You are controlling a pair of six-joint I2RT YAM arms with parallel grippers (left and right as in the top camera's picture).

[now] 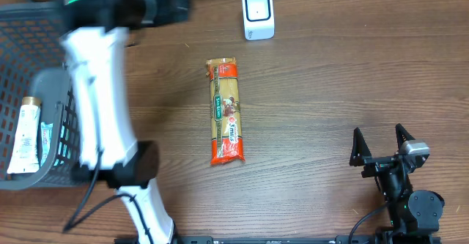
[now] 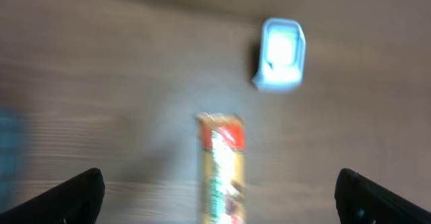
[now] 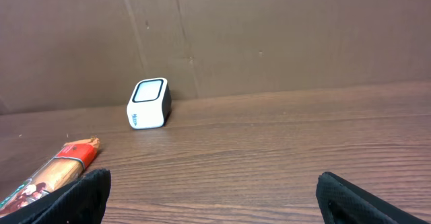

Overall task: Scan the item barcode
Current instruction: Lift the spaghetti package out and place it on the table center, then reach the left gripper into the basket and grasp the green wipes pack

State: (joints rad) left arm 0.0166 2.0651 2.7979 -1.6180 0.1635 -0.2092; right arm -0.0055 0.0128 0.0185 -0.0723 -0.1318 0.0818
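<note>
Wood-grain table (image 1: 330, 90), brown wall (image 3: 269, 35) behind, bears scanner (image 1: 258, 15) and pasta packet (image 1: 225, 112).

Orange pasta packet (image 1: 224, 112) near white scanner (image 1: 258, 15)

Long orange packet (image 1: 224, 112), probably spaghetti, flat mid-table; white scanner (image 1: 258, 15) upright beyond it, apart.

The long orange pasta packet (image 1: 225, 112) lies flat in the middle of the brown wooden table (image 1: 330, 90), with bare wood on both sides. The small white box scanner (image 1: 258, 15) stands apart behind it. The big white arm (image 1: 99, 105) and grey plastic basket (image 1: 29, 24) block the left.
</note>
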